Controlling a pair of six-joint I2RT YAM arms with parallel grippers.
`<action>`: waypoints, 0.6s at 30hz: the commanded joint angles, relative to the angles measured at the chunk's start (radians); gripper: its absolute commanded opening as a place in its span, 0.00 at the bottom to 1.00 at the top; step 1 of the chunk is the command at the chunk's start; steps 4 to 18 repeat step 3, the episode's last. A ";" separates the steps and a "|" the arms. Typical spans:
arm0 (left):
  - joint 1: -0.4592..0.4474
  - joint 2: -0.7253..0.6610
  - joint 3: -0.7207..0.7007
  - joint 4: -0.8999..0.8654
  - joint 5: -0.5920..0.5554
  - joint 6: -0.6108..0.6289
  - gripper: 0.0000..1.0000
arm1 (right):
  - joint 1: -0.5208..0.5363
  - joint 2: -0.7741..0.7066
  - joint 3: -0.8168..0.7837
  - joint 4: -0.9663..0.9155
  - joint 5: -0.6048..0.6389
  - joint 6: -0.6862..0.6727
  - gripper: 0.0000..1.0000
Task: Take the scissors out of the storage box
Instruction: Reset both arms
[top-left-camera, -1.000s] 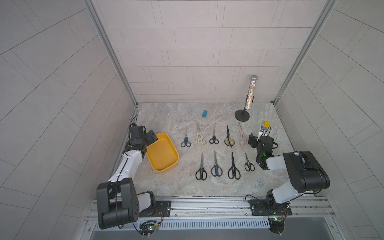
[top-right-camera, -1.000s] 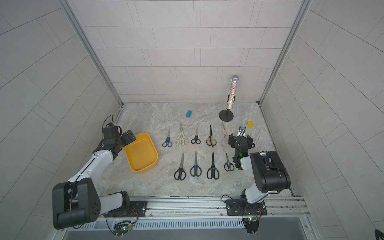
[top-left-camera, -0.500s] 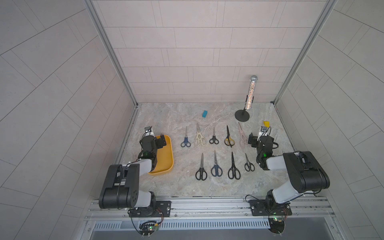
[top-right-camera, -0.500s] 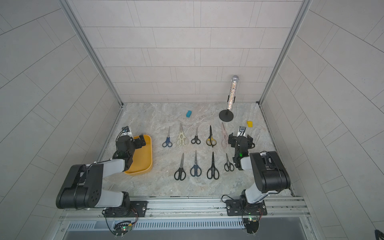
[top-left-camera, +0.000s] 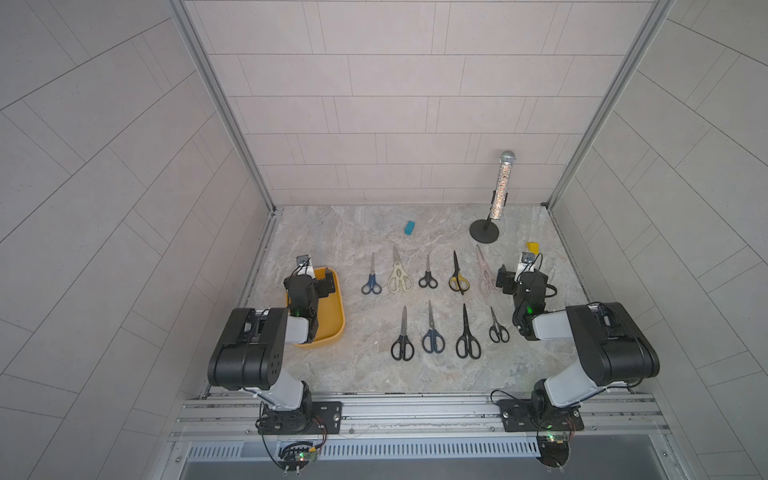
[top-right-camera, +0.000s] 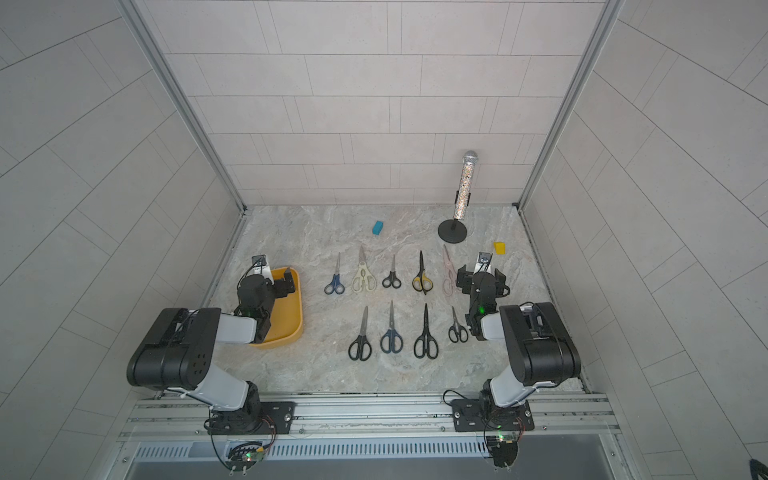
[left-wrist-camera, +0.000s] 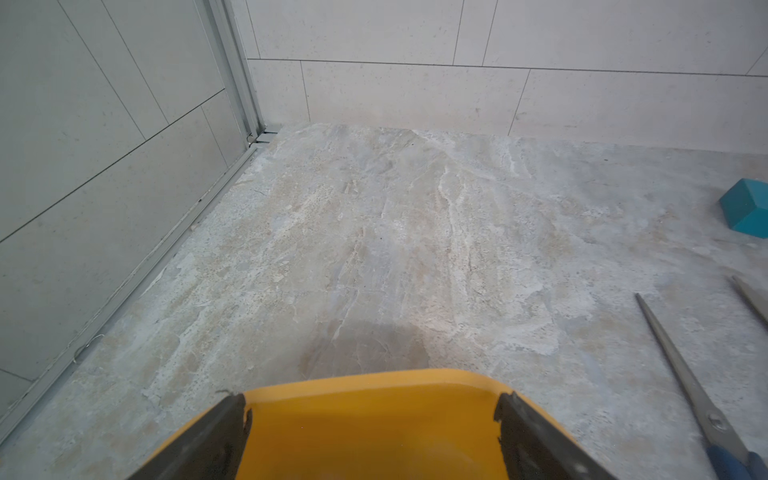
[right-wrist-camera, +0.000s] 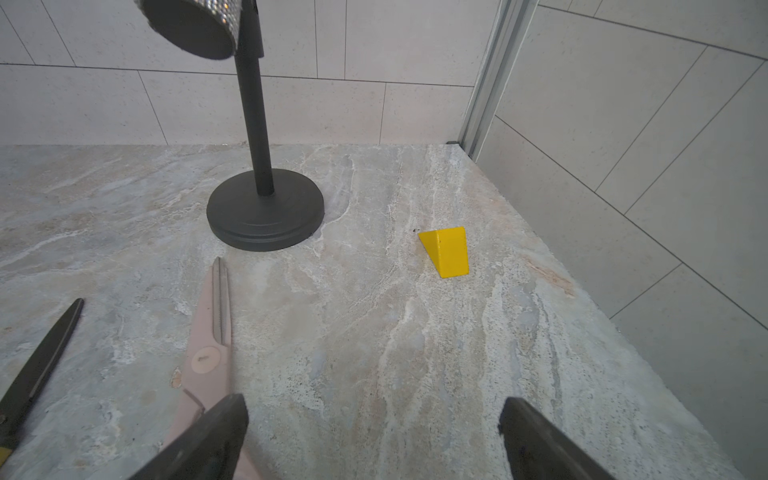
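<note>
in both top views nine metal-bladed scissors (top-left-camera: 430, 322) lie in two rows on the marble tabletop (top-left-camera: 374, 374), all outside the shallow mustard-yellow plastic storage box (top-left-camera: 332, 311), whose far end sits under the left gripper (top-left-camera: 313, 286). left wrist view: jaws spread wide over the box's far rim, holding nothing. right wrist view: right gripper (right-wrist-camera: 372, 405) jaws also spread and empty, one finger overlapping the pale pink pair (right-wrist-camera: 216, 332) at its handle.
</note>
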 joint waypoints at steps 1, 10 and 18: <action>-0.005 0.006 -0.009 0.048 0.035 0.028 1.00 | 0.001 0.007 0.002 -0.010 -0.003 -0.002 1.00; -0.005 0.006 -0.006 0.041 0.030 0.027 1.00 | 0.001 0.005 -0.003 -0.001 -0.003 -0.003 1.00; -0.005 0.006 -0.006 0.041 0.030 0.027 1.00 | 0.001 0.005 -0.003 -0.001 -0.003 -0.003 1.00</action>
